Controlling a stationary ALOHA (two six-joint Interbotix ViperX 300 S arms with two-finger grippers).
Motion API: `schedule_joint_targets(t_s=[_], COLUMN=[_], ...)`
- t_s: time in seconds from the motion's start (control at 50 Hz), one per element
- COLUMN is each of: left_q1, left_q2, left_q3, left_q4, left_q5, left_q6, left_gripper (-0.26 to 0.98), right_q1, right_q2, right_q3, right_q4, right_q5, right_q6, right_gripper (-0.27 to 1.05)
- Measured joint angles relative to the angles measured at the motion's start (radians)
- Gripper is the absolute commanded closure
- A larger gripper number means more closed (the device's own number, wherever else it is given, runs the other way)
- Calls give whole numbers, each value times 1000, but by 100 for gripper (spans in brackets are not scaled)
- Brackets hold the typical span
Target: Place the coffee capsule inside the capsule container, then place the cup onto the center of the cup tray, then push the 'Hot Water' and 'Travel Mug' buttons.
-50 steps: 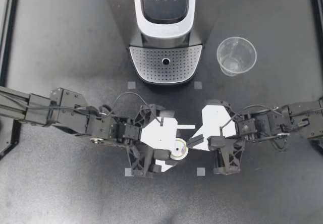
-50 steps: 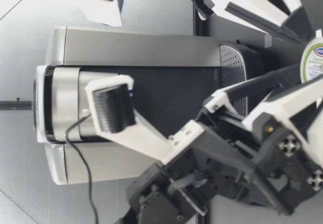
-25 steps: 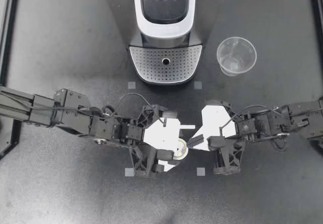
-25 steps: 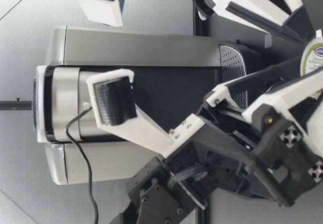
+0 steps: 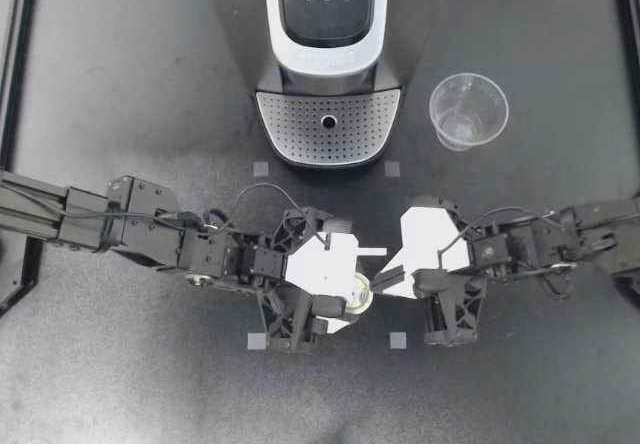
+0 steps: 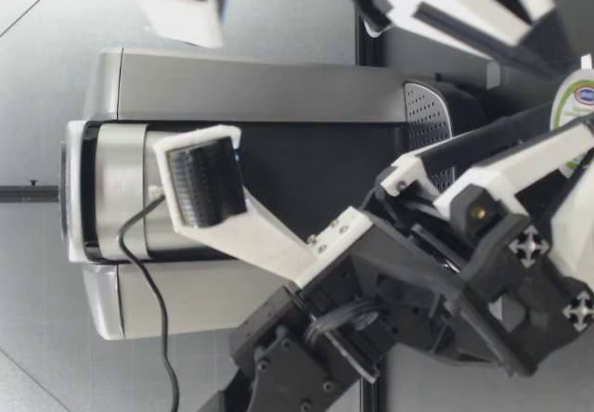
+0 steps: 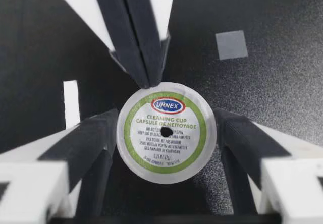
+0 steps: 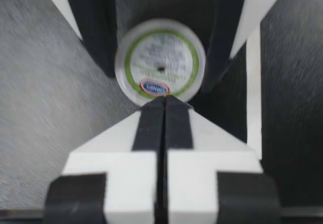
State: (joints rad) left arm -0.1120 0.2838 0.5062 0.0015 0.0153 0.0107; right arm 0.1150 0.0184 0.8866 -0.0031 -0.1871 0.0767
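Foil, white with a green ring, faces up on the coffee capsule, which sits squarely between the fingers of my left claw. Both pads press its rim from opposite sides, so that claw has it gripped. My right claw is pinched fully together on nothing, its joined tips touching the capsule's rim on the side away from my left wrist. Whether the capsule rests on the worktop or hangs just above it I cannot tell. The coffee machine stands well beyond both claws, its top apparently closed. The lift looks like the left arm's job, and the right claw would first need to back off.
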Motion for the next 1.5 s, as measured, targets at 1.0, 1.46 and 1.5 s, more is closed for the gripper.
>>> schedule_joint_targets(t_s=[1.0, 1.46, 1.5], left_q1=[-8, -8, -8], left_q2=[-193, -193, -193], left_q3=[135, 135, 133], left_q4=[-15, -15, -15], left_q5=[-3, -3, -5], left_q6=[-60, -58, -57], left_gripper=[27, 27, 27], right_q1=[-314, -353, -356], right_q2=[-201, -195, -196], right_q3=[-11, -34, -37], right_q4=[3, 3, 3], right_q5=[-460, -531, -537], right_q6=[153, 155, 155], right_gripper=[71, 71, 71])
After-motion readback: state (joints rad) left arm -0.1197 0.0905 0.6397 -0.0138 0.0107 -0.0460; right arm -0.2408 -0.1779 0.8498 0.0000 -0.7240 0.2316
